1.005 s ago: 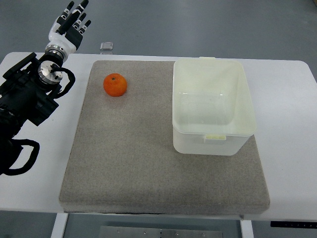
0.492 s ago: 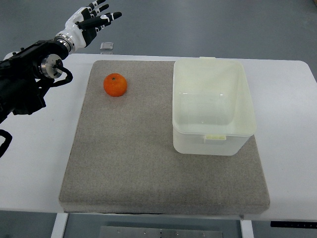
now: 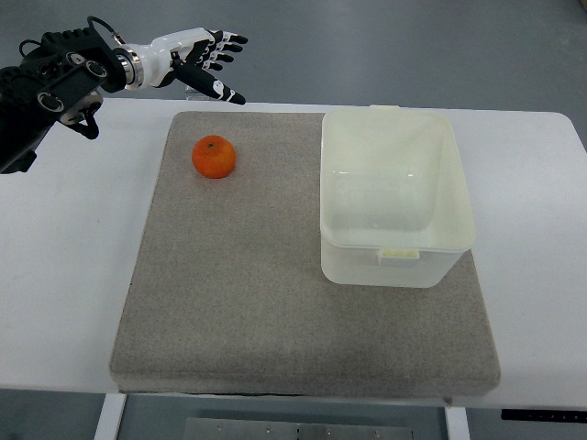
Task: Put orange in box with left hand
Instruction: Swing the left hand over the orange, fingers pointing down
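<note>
Left hand (image 3: 204, 62) spread and empty beyond the mat's (image 3: 229, 302) far-left edge; we judge the orange (image 3: 214, 157), left of the box (image 3: 396, 197), light, firm, prone to rolling, best cupped around its widest part.

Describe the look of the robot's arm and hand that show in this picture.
Only the left arm shows, entering from the upper left. The left hand has a white shell with black finger segments and black fingertips. Behind it sits a silver, ring-shaped metal wrist joint. The forearm is bulky black housing with round silver fittings, and a thin black cable loops over it.
</note>
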Available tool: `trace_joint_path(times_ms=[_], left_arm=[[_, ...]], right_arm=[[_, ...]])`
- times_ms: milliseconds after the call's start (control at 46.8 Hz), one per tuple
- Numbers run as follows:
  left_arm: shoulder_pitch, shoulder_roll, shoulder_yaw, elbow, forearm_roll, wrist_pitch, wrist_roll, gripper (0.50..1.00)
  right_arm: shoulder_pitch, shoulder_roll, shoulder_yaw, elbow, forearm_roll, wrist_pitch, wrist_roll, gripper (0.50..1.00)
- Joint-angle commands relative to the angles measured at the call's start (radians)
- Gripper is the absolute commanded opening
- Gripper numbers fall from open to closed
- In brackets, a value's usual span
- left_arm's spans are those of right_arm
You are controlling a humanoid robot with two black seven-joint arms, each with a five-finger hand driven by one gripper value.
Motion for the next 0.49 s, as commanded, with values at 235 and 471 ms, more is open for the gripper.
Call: trace_joint_path(times_ms=[235, 471], left_arm=[[0.017, 0.0, 0.034, -0.005, 0.246, 0.001, -0.166, 0.943], [0.017, 0.0, 0.034, -0.003, 0.51, 0.057, -0.317, 0.917]], right_arm=[[0.0, 0.0, 0.0, 0.0, -0.001, 0.0, 0.0, 0.926], [0.0, 0.0, 0.0, 0.0, -0.001, 0.0, 0.0, 0.926]])
